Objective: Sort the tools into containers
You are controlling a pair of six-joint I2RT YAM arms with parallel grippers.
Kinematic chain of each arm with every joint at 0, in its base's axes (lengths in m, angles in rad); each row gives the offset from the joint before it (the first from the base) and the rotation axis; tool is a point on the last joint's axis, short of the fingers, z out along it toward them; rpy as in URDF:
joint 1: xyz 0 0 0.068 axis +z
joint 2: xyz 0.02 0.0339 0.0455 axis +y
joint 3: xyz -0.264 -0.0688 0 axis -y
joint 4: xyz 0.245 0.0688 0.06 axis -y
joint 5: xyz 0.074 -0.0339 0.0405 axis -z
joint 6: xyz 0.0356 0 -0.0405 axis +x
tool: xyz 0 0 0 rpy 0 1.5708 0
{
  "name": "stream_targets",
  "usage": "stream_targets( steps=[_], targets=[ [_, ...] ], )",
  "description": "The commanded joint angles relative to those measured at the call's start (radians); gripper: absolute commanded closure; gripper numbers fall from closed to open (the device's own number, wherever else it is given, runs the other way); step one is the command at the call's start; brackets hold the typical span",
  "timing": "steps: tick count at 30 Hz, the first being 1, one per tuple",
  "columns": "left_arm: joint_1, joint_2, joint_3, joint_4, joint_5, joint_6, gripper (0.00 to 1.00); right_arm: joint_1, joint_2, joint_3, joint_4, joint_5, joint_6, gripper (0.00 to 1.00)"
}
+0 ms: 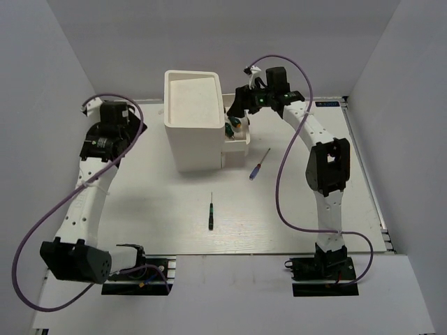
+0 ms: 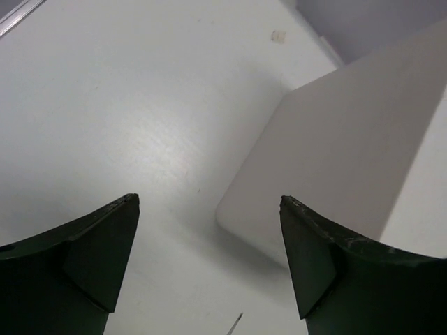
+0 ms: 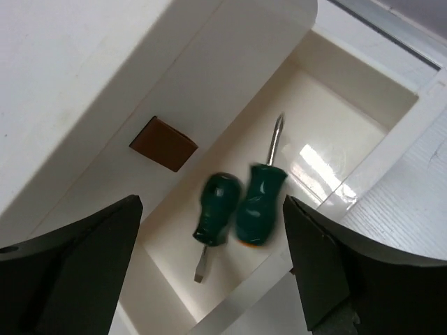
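Observation:
The white cabinet [image 1: 194, 150] stands at the back middle, with one drawer [image 1: 237, 150] pulled out to its right. Two stubby green-handled screwdrivers [image 3: 216, 206] [image 3: 260, 206] lie side by side in that drawer [image 3: 353, 80]; the right one is blurred. My right gripper [image 3: 212, 199] hangs open just above them, holding nothing, and its place over the drawer shows from above [image 1: 241, 112]. A thin blue and red screwdriver [image 1: 260, 165] and a thin black screwdriver [image 1: 211, 211] lie on the table. My left gripper [image 2: 209, 202] is open and empty, left of the cabinet [image 2: 335, 160].
A brown square patch [image 3: 163, 143] sits on the cabinet face above the drawer. A thin pointed tip [image 2: 235, 324] shows at the bottom edge of the left wrist view. White walls close in the table on three sides. Purple cables loop beside both arms.

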Motion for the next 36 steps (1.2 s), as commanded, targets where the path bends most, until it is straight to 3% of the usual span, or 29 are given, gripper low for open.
stream_targets(
  steps=[1, 4, 6, 7, 8, 9, 10, 11, 18, 24, 27, 31, 36],
  targets=[
    [0.083, 0.068, 0.098, 0.065, 0.163, 0.074, 0.08, -0.007, -0.049, 0.005, -0.011, -0.012, -0.028, 0.1],
    [0.161, 0.137, 0.085, 0.115, 0.312, 0.062, 0.11, -0.011, -0.075, 0.007, -0.015, -0.027, -0.034, 0.1],
    [0.196, 0.159, 0.028, 0.21, 0.435, 0.062, 0.27, -0.013, -0.114, -0.014, -0.009, -0.036, -0.031, 0.14],
    [0.206, 0.191, 0.016, 0.232, 0.473, 0.062, 0.61, -0.02, -0.156, -0.054, 0.009, -0.03, -0.034, 0.34],
    [0.215, 0.211, 0.003, 0.259, 0.533, 0.062, 0.75, -0.024, -0.209, -0.082, 0.027, 0.043, -0.031, 0.46],
    [0.226, 0.231, 0.003, 0.276, 0.567, 0.062, 0.82, -0.027, -0.233, -0.155, 0.081, 0.075, -0.093, 0.65],
    [0.226, 0.249, -0.007, 0.29, 0.598, 0.062, 0.91, -0.021, -0.267, -0.171, 0.072, 0.156, -0.124, 0.9],
    [0.235, 0.278, -0.018, 0.319, 0.64, 0.071, 0.92, -0.022, -0.267, -0.192, 0.063, 0.251, -0.15, 1.0],
    [0.235, 0.361, -0.009, 0.379, 0.77, 0.116, 0.9, -0.042, -0.176, -0.196, -0.014, 0.433, -0.243, 1.0],
    [0.235, 0.397, -0.009, 0.424, 0.862, 0.136, 0.88, -0.027, -0.028, -0.093, -0.107, 0.405, -0.283, 1.0],
    [0.235, 0.423, 0.0, 0.434, 0.917, 0.145, 0.88, -0.027, 0.009, -0.065, -0.117, 0.281, -0.246, 1.0],
    [0.235, 0.456, 0.0, 0.454, 1.001, 0.154, 0.88, -0.028, 0.021, -0.053, -0.085, -0.026, -0.157, 1.0],
    [0.226, 0.498, 0.026, 0.456, 1.066, 0.183, 0.87, -0.005, 0.021, -0.065, 0.064, -0.167, -0.021, 1.0]
  ],
)
